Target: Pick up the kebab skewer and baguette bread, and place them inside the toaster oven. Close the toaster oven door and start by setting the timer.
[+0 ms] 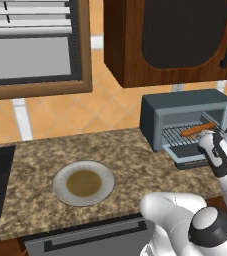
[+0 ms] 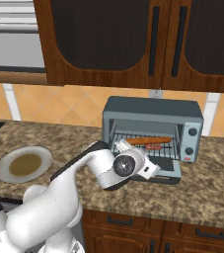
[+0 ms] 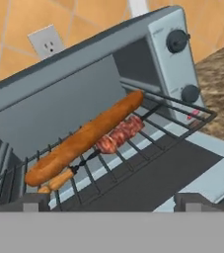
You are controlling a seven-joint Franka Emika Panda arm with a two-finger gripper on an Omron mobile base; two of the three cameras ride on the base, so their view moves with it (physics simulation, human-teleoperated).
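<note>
Gripper [image 3: 111,200] spread wide, empty; baguette bread [image 3: 86,136] and kebab skewer [image 3: 116,136] lie racked — toaster oven door [image 3: 217,173] unshut, timer unset.

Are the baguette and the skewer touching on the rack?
Touching: in the hand view the baguette lies against the skewer with no gap.

The bread [image 3: 86,136] and skewer [image 3: 114,136] lie side by side on the oven [image 3: 74,99] rack, at frame centre.
</note>
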